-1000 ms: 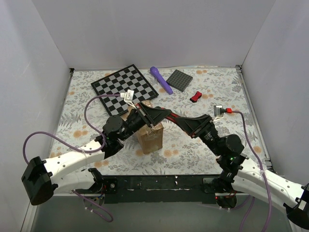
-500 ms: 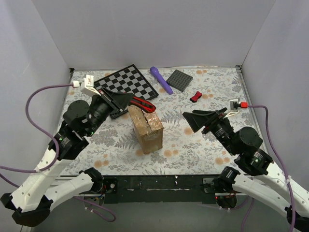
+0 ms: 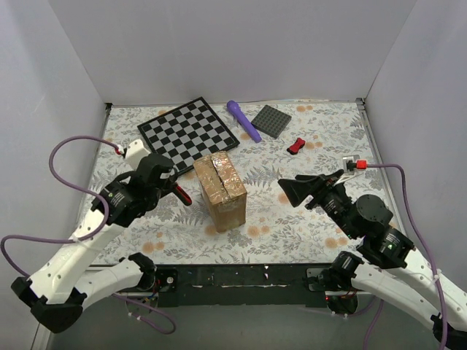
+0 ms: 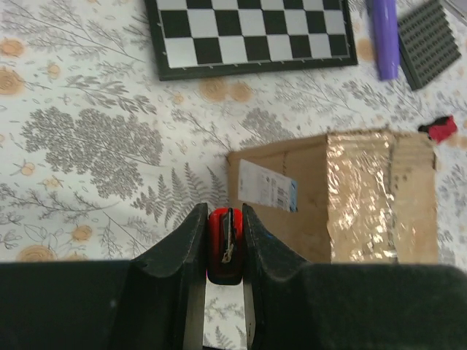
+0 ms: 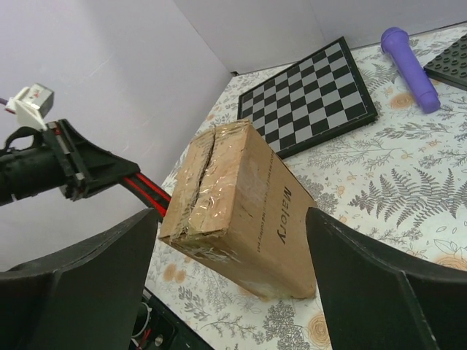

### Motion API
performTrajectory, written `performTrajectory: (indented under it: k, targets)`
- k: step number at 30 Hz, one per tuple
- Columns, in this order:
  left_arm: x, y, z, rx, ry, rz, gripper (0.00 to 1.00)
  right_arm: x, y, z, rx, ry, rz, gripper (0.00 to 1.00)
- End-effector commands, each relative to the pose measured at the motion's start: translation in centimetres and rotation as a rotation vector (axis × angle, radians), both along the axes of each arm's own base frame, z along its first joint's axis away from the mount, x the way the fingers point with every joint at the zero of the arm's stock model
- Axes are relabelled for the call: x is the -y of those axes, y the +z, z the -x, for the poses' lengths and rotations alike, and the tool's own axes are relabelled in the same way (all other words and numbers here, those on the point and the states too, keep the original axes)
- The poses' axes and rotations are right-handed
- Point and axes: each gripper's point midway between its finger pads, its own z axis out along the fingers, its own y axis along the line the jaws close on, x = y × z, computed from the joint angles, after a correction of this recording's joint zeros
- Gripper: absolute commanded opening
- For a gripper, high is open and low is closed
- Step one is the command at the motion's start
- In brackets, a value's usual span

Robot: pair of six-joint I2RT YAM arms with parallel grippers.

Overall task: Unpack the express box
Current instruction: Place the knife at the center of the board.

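While the taped express box stands mid-table, the left gripper, to its left, clamps a red tool, perhaps a cutter; the right gripper, on its right, gapes empty.

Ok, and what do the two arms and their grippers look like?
The left arm and right arm have white shells and black joints. The left gripper and right gripper have broad matte black wedge-shaped fingers. A purple cable runs to each wrist, with a white plug on the left, a red plug on the right.
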Motion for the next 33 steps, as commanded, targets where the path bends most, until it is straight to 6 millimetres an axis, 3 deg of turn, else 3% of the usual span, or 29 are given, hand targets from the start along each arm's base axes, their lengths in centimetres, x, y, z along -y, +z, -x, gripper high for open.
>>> performTrajectory:
  k: [1, 3, 5, 8, 10, 12, 14, 16, 17, 23, 25, 30, 32, 33]
  targets:
    - [-2.3, 1.5, -2.0, 0.056, 0.110, -0.060, 0.00, 0.4, 0.7, 0.6, 0.032, 0.015, -0.025, 0.89]
    - [-2.1, 0.8, -3.6, 0.031, 0.045, -0.096, 0.00, 0.7, 0.7, 0.8, 0.030, 0.014, -0.030, 0.88]
    - [-1.3, -1.8, -5.3, -0.069, -0.048, -0.059, 0.00, 0.9, 0.3, 0.9, 0.021, 0.009, -0.022, 0.88]
    - [0.7, -4.9, -5.9, -0.165, -0.228, 0.156, 0.00, 1.6, 0.6, 1.2, 0.028, -0.002, -0.032, 0.88]
    - [2.5, -5.4, -5.4, -0.189, -0.303, 0.268, 0.00, 2.1, 0.9, 1.5, 0.043, -0.005, -0.037, 0.88]
    - [2.4, -7.0, -6.6, -0.206, -0.316, 0.326, 0.00, 2.2, 1.0, 1.6, 0.049, -0.003, -0.040, 0.87]
    - [3.3, -7.2, -7.3, -0.203, -0.393, 0.389, 0.00, 2.1, 1.0, 1.6, 0.060, 0.004, -0.024, 0.87]
    - [2.8, -9.4, -7.8, -0.225, -0.400, 0.441, 0.00, 1.8, 1.1, 1.8, 0.066, 0.022, -0.015, 0.87]
    - [3.3, -8.7, -8.4, -0.167, -0.464, 0.473, 0.04, 1.7, 1.2, 1.8, 0.075, 0.028, -0.004, 0.87]
    - [1.1, -13.3, -8.8, -0.234, -0.399, 0.418, 0.35, 0.9, -0.3, 1.4, 0.042, 0.044, 0.072, 0.88]
    - [0.1, -14.5, -8.7, -0.266, -0.351, 0.380, 0.40, 0.6, -0.9, 1.1, 0.026, 0.043, 0.097, 0.88]
    - [-2.4, -14.7, -9.1, -0.273, -0.241, 0.322, 0.62, -0.4, -1.4, 0.3, 0.005, 0.049, 0.162, 0.91]
    - [-3.0, -14.5, -9.1, -0.282, -0.202, 0.302, 0.66, -0.6, -0.8, -0.1, 0.018, 0.045, 0.194, 0.94]
    - [-3.4, -13.7, -9.2, -0.260, -0.185, 0.284, 0.67, -1.2, -1.5, -0.5, -0.004, 0.052, 0.235, 0.95]
